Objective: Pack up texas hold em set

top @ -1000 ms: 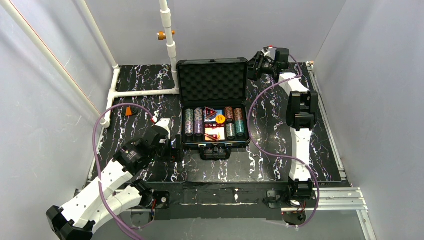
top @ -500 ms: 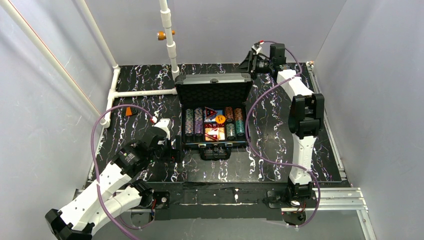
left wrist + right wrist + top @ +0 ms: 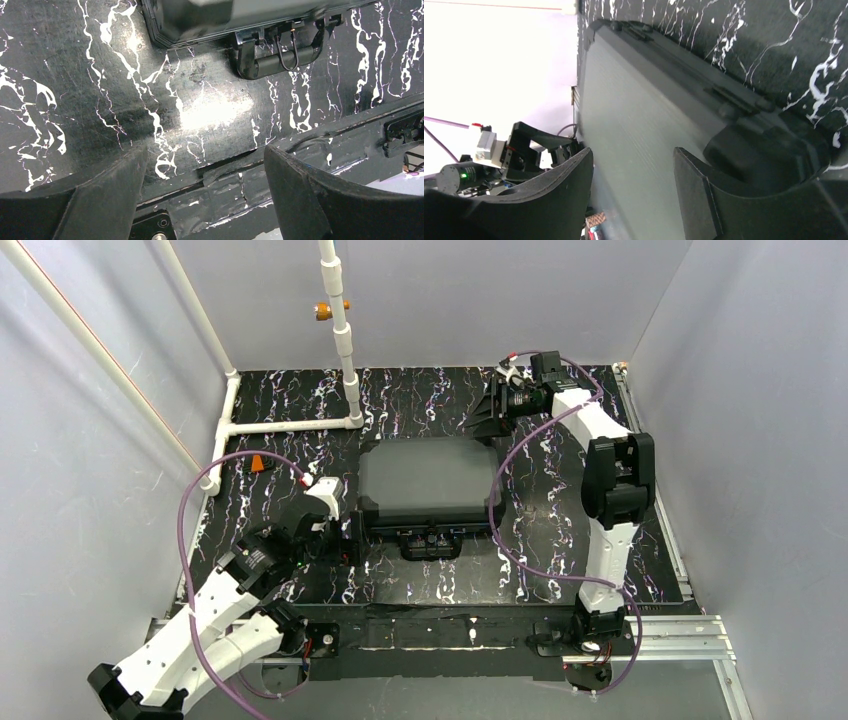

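Observation:
The texas hold em set's black case [image 3: 428,478] lies mid-table with its grey lid [image 3: 639,125] down over the base, leaving only a narrow gap. Through that gap a few chips [image 3: 596,220] show in the right wrist view; the rest of the contents are hidden. The front handle [image 3: 430,545] [image 3: 277,52] points toward the arms. My right gripper [image 3: 490,415] [image 3: 633,155] hovers open just behind the case's back right corner, holding nothing. My left gripper [image 3: 350,538] [image 3: 205,152] stands open beside the case's front left corner, empty, over the table.
A small orange block [image 3: 258,462] lies at the left by the white pipe frame [image 3: 290,425]. A vertical white pipe [image 3: 340,330] with a brass fitting rises behind the case. Grey walls close in the table on three sides.
The case's lid has swung down from upright to almost shut, hiding the chips and foam. My right gripper moved forward and down behind it. The left arm barely shifted.

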Action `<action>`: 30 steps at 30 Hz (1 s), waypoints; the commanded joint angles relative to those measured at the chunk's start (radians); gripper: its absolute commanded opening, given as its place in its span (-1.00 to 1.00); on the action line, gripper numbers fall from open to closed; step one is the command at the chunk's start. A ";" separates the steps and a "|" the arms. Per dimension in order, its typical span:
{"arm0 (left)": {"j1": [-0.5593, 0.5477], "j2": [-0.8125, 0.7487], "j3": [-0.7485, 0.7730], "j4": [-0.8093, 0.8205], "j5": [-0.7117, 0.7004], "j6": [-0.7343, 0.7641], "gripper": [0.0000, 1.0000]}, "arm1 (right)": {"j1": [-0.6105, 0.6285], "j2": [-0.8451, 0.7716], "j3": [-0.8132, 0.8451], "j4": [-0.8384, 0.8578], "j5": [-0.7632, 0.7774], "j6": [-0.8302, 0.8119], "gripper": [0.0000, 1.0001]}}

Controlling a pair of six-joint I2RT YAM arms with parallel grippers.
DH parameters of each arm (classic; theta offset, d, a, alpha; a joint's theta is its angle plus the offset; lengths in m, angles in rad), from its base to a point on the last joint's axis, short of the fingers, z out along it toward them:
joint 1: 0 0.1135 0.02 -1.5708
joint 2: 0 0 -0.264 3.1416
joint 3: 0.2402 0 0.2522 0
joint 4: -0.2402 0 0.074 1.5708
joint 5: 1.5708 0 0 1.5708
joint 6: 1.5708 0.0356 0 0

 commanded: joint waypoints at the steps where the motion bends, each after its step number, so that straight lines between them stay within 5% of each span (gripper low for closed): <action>1: 0.006 -0.028 -0.011 -0.001 0.022 0.010 0.68 | 0.009 -0.102 -0.052 -0.038 0.028 -0.063 0.34; 13: 0.005 -0.013 -0.008 -0.001 0.028 0.001 0.67 | 0.110 -0.226 -0.106 -0.177 0.234 -0.161 0.36; 30: 0.006 0.110 -0.072 0.153 0.028 -0.079 0.58 | 0.235 -0.394 -0.405 -0.058 0.432 -0.129 0.35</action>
